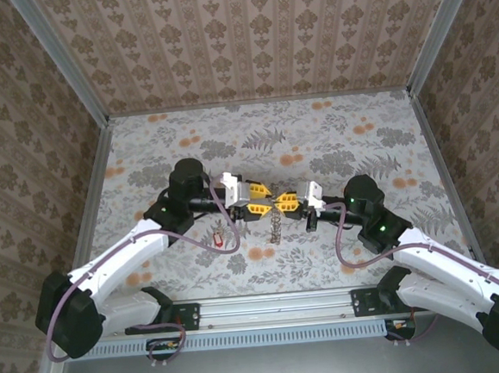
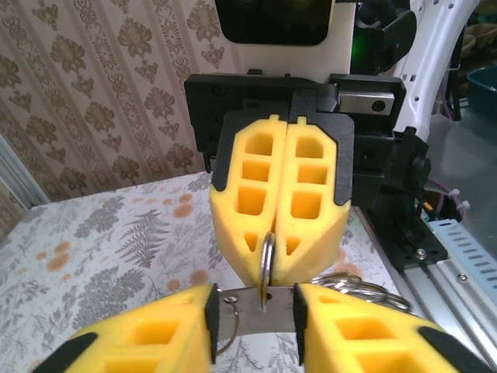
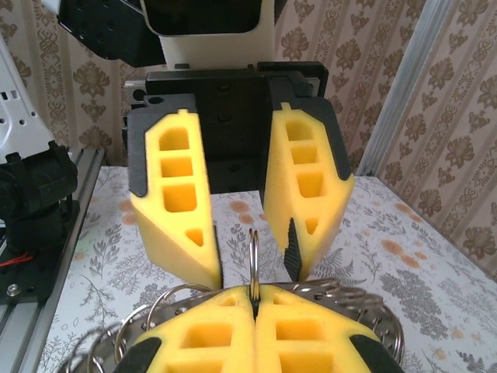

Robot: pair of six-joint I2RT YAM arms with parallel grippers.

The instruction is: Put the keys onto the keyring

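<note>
The keyring (image 3: 253,242), a thin grey metal ring with more loops bunched below it, stands upright at the centre of the right wrist view. The right tool (image 3: 254,301) has its yellow fingers pressed together on it. The left tool (image 3: 254,268) faces it, fingers apart on either side of the ring. In the top view, the red-headed key (image 1: 219,238) lies on the flowered bench (image 1: 332,137), lower left of both tools.

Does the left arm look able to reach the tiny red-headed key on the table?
Probably, after turning back: the red-headed key lies uncovered beside the purple cable, while the left gripper points away, at the grey metal keyring.
</note>
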